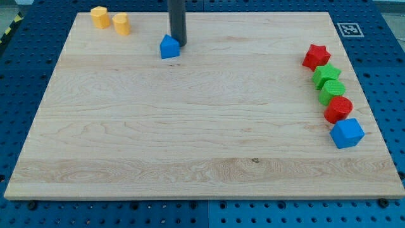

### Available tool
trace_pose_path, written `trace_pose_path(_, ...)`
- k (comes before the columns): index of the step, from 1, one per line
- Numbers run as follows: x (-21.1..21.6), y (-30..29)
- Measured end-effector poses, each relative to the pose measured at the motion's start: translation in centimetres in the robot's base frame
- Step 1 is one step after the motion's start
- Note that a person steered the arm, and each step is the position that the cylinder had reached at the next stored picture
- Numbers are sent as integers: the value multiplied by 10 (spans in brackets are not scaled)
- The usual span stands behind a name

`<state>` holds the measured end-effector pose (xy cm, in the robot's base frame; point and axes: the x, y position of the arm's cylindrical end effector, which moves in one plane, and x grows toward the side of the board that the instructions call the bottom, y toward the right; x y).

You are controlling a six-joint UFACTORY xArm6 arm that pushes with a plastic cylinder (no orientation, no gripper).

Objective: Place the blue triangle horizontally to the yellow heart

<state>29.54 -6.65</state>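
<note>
Your tip (177, 44) is down on the board, touching the right far edge of the blue triangle (169, 47) near the far side, left of centre; it's a bare rod, so nothing opens or closes. The yellow heart (121, 23) sits further left and slightly farther away, just beside a yellow hexagon (99, 16). Watch it: contact is off-centre, so a push could spin the triangle, slide it past the heart's line, or knock it into the yellow pair. The pale wooden board (190, 126) rests on a blue perforated table (386, 69), with a row of red, green and blue blocks well clear on the right.
</note>
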Motion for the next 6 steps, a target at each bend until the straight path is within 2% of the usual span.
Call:
trace_pose_path(1, 2, 12)
trace_pose_path(2, 37, 31)
trace_pose_path(3, 60, 22)
trace_pose_path(6, 6, -63)
